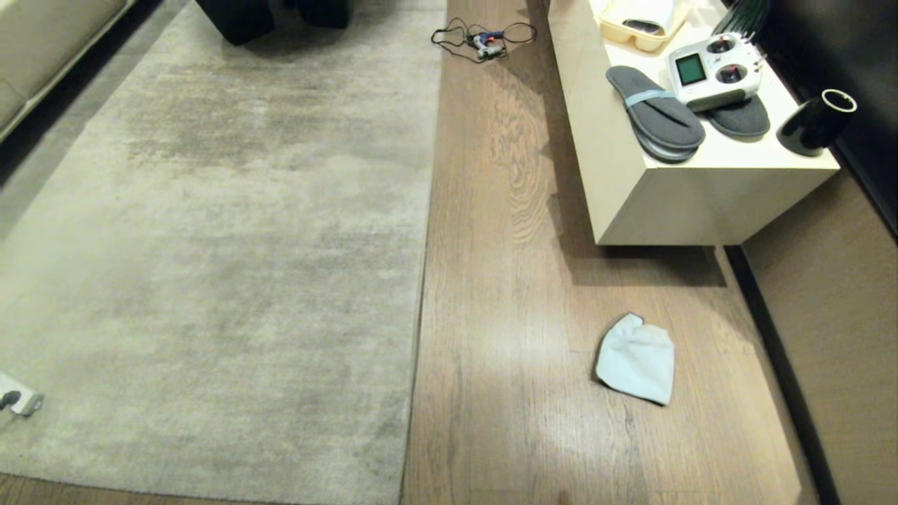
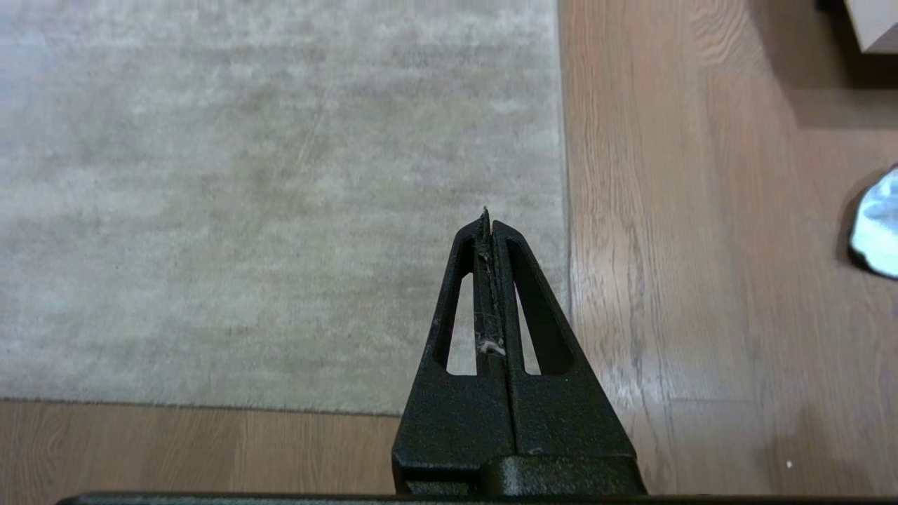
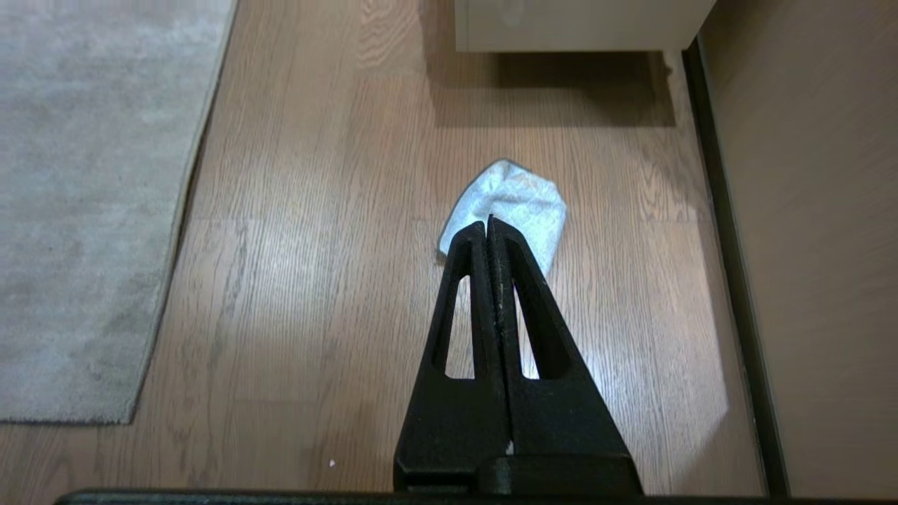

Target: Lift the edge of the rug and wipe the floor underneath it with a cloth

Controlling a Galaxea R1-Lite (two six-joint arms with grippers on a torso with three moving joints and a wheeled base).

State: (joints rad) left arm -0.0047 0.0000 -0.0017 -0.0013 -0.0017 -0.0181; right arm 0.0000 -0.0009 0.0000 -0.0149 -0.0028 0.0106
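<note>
Both jaws closed, empty, above floor (image 3: 316,280).

I count one rug (image 1: 210,245), one cloth (image 1: 637,359), two slippers (image 1: 656,112), one remote (image 1: 714,70), one cup (image 1: 817,123), one tray (image 1: 642,28), two grippers (image 2: 487,217).

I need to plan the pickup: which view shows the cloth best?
The head view: the whole cloth lies unobstructed on the floor, right of the rug. In the right wrist view the shut right tool covers its near part. The left wrist view catches only a sliver at the picture's edge.
</note>
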